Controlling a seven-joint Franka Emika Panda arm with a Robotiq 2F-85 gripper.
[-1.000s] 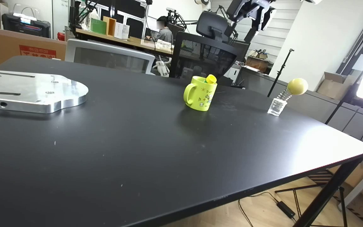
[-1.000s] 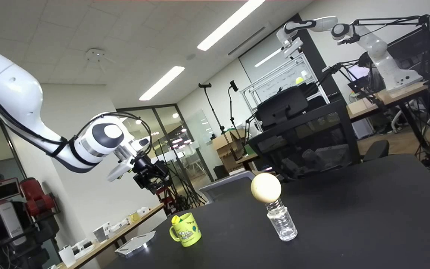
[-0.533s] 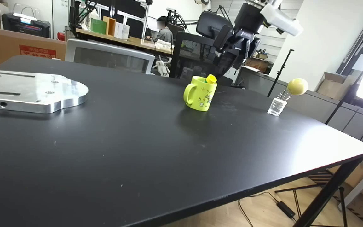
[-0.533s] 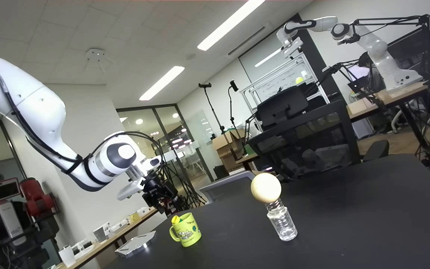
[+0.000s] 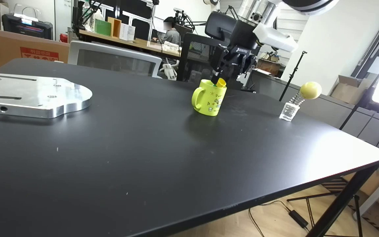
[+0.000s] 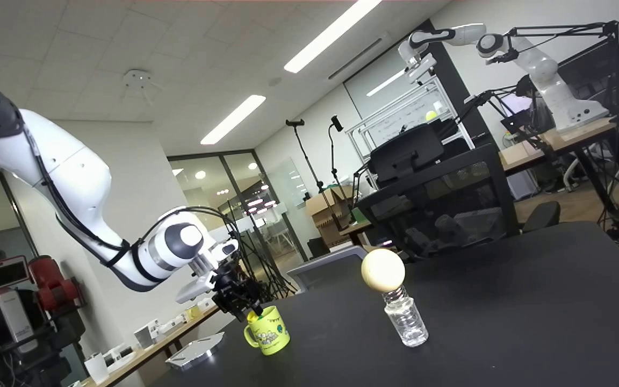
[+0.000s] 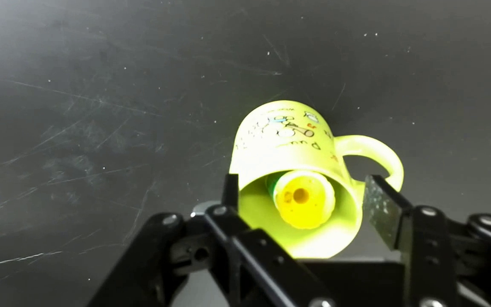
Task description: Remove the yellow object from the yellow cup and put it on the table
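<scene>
The yellow cup [image 5: 211, 100] is a yellow-green mug standing upright on the black table [image 5: 143, 148]; it also shows in an exterior view [image 6: 269, 334] and the wrist view [image 7: 286, 140]. The yellow object [image 7: 303, 204] stands inside it, leaning against the wall. Its round yellow end, with a small hole, faces up at the rim, and a bit of green shows beside it. The rest is hidden in the cup. My gripper [image 7: 304, 196] is open and empty, just above the cup mouth, with one finger on each side of the object in the wrist view.
A silver metal plate [image 5: 31, 95] lies on the table on the cup's handle side. A pale yellow ball [image 5: 310, 90] on a spring and clear stand [image 5: 289, 112] stands on the cup's opposite side. A mesh chair [image 5: 212, 56] stands behind the table edge.
My gripper has come down from high above the table to the cup's mouth. The cup and the yellow object have not visibly moved.
</scene>
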